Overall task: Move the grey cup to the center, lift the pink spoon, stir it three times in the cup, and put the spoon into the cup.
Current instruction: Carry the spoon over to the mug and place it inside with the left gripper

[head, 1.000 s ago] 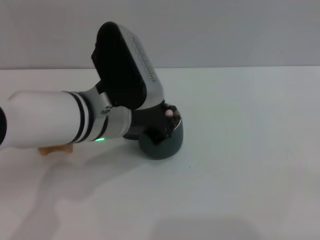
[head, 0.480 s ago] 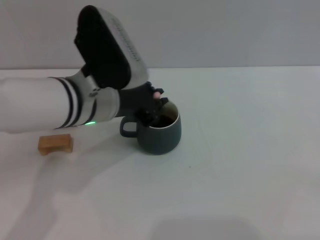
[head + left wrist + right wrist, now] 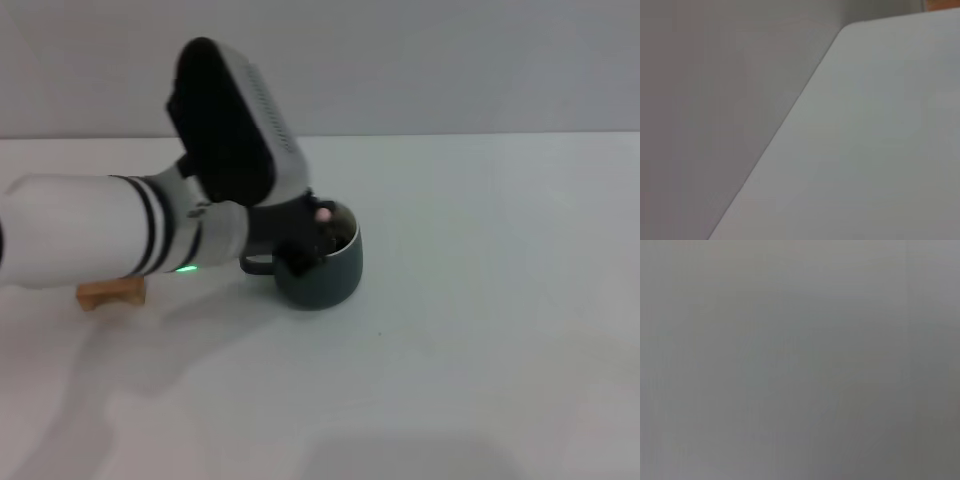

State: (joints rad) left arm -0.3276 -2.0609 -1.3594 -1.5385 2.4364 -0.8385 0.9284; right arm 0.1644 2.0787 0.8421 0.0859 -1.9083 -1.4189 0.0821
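Observation:
The grey cup (image 3: 328, 276) stands upright near the middle of the white table (image 3: 480, 300) in the head view, its handle (image 3: 257, 263) pointing left. My left gripper (image 3: 308, 234) reaches in from the left and sits over the cup's left rim. It is shut on the pink spoon, of which only the pink handle end (image 3: 322, 213) shows above the fingers. The spoon's bowl is hidden inside the cup. The right gripper is out of view.
A small tan wooden block (image 3: 112, 292) lies on the table to the left, partly under my left forearm (image 3: 90, 235). The left wrist view shows only bare table (image 3: 880, 140) and wall. The right wrist view shows plain grey.
My left gripper with the spoon moved slightly, staying over the cup. The cup stayed in place.

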